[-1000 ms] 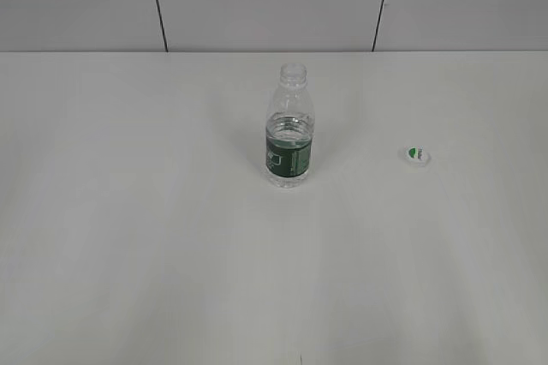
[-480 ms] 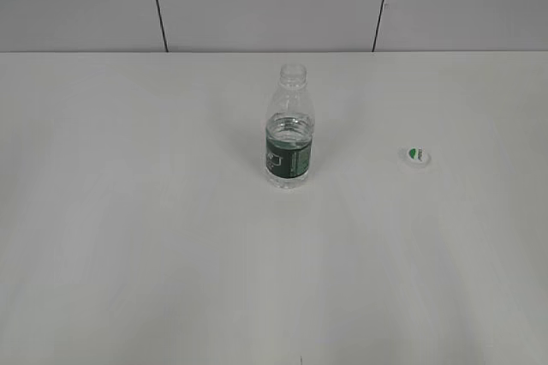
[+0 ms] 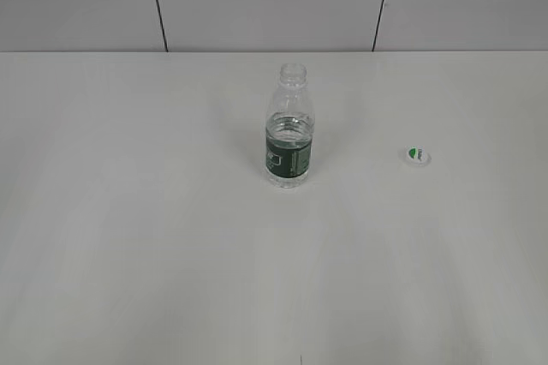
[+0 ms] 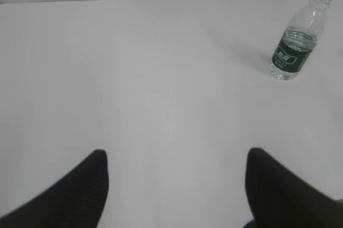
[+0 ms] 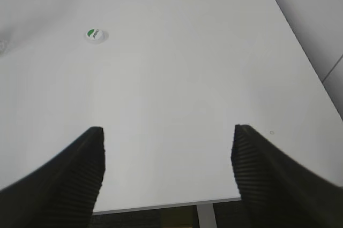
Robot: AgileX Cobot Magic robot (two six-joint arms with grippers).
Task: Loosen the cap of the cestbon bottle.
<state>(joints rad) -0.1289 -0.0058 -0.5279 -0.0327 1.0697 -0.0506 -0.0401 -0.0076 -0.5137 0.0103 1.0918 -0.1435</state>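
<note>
Exterior view: bottle (image 3: 289, 138) upright mid-table, neck bare | cap (image 3: 417, 155) flat on table well to its right, apart | left gripper (image 4: 177, 172) wide, empty, bottle far ahead-right | right gripper (image 5: 167, 156) wide, empty, cap ahead-left, nearer this arm

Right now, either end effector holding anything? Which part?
Nothing held. Left end effector and right end effector both open and empty; bottle and cap sit untouched.

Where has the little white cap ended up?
The cap lies on the white table, off the bottle and well to its right in the exterior view.
</note>
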